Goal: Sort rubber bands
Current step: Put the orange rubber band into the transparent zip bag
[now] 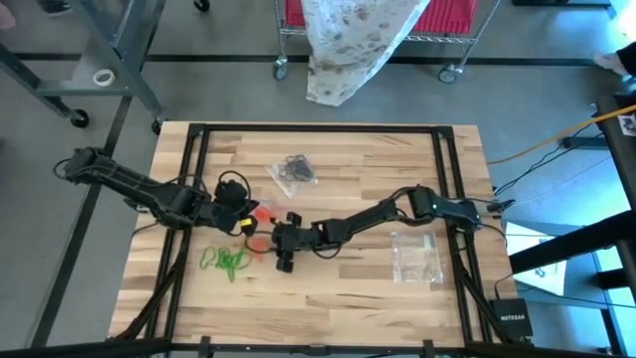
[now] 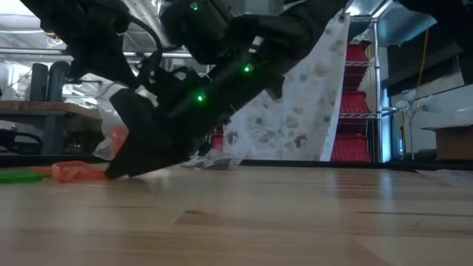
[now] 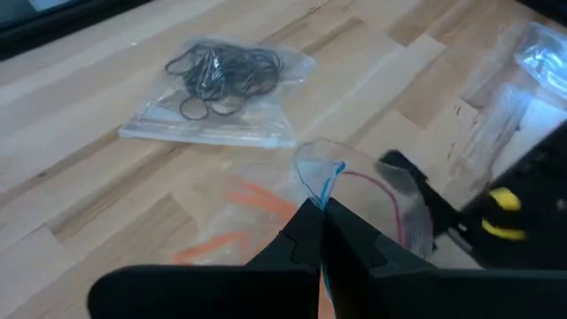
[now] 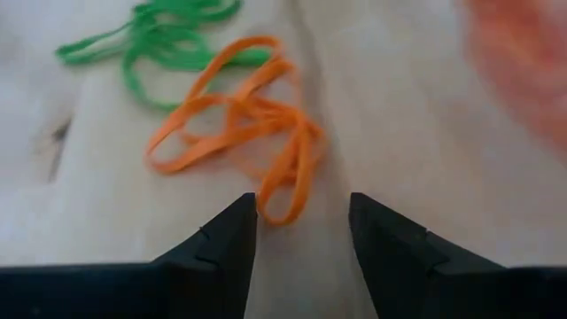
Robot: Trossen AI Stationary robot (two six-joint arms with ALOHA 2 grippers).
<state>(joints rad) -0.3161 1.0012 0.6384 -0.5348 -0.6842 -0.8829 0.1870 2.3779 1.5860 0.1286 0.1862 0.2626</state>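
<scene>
while right hand [image 4: 299, 226] gapes over orange bands [image 4: 244, 133], left hand [image 3: 319, 232] pinches clear bag [image 3: 354, 190], no legible writing

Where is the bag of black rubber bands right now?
High view: the bag of black rubber bands lies mid-table toward the far edge, just beyond both grippers.

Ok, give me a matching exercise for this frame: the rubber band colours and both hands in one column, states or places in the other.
Things:
1. black rubber bands
2. green rubber bands
3. left hand
4. right hand

States or places:
A. open, just short of loose orange rubber bands
B. loose on the table
C. inside a clear bag
D. shut on the rim of another clear bag

Pairs: 1-C, 2-B, 3-D, 4-A
</scene>
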